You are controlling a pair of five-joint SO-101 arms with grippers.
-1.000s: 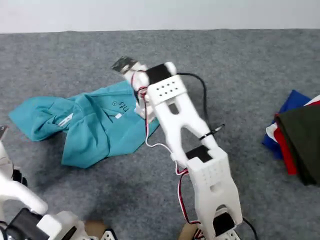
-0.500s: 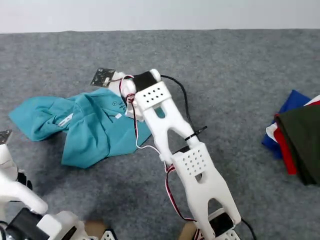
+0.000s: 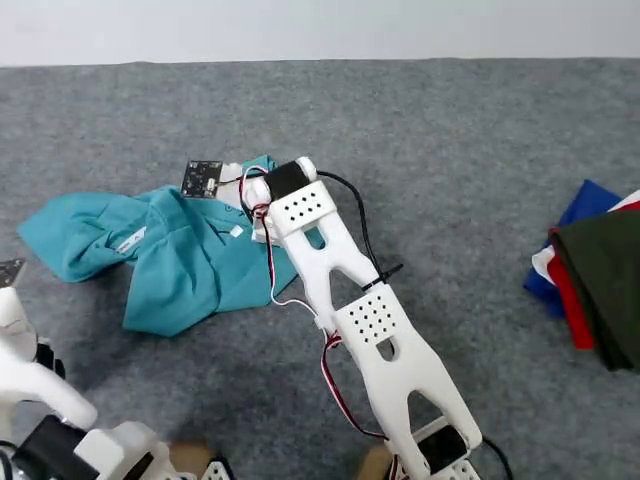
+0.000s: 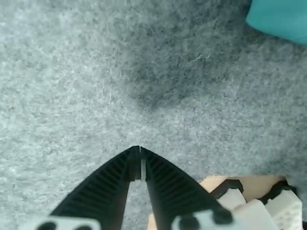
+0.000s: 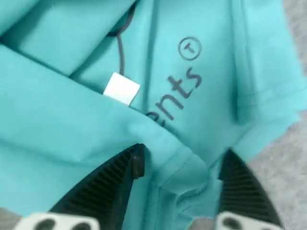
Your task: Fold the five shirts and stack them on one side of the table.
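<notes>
Grey felt-like table covering [image 3: 480, 150], spanning the whole work area; pale wall strip [image 3: 320, 30] along its far edge; tan board [image 4: 216, 184] at the near edge, resting on the covering.

High view fixed off the arms, looking down over grey counter [image 3: 480, 150]. Left wrist near the counter, facing down past left tool [image 4: 139, 152]. Right wrist very close on teal shirt [image 5: 72, 120], shared with high view.

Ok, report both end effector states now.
Left end effector: closed, empty, above the grey table.
Right end effector: open, astride a fold of the teal shirt.
</notes>
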